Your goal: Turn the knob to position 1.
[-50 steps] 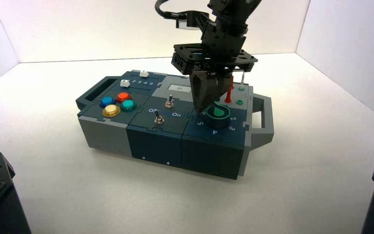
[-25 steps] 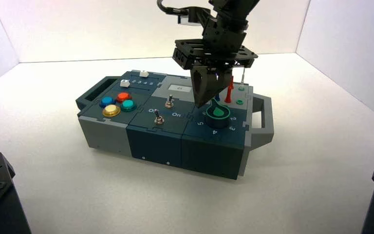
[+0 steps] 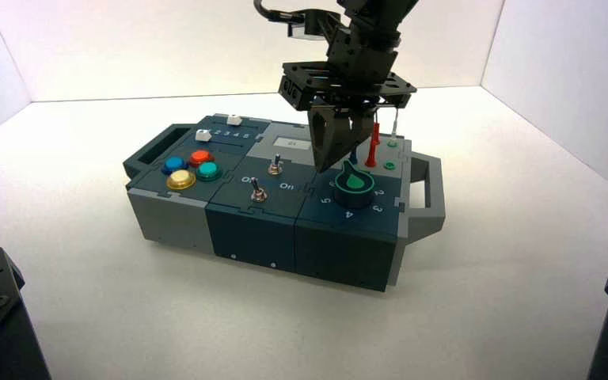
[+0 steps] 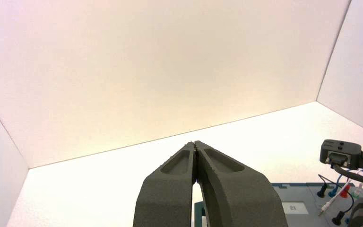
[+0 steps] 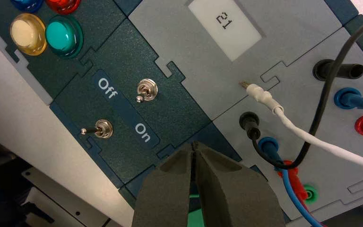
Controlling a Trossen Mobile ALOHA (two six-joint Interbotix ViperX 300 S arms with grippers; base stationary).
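The box (image 3: 249, 237) sits on the bench (image 3: 158, 317), turned slightly, with its near right corner closest to the high camera. A grey handle (image 3: 431, 198) projects from its right end.

The knob (image 3: 354, 188) is on the top face, near the box's near right corner. Its pointer is green.

The right hand (image 5: 194, 144) is at work over the box, directed downward, with its tips just beside the knob on the knob's left as seen from above. Its fingers are pressed together, with nothing pinched at the tips. Contact with the knob cannot be confirmed.

The left hand (image 4: 194, 143) is idle, off the box and facing the back wall (image 4: 170, 71); its fingers are pressed together.

Two metal toggle switches (image 5: 147, 90) (image 5: 103, 128) are mounted left of the knob, with the printed label (image 5: 125, 109) "Off" and "On" beside them. Blue, red, green and yellow buttons (image 3: 180, 180) are grouped toward the box's left end. Two white sliders (image 3: 203, 135) (image 3: 234, 120) are located toward the far left corner. The display (image 5: 224, 23) is set in the grey panel (image 5: 170, 28) and reads "21". Black, blue, red and white wires (image 5: 319, 142) occupy the far right part of the box.
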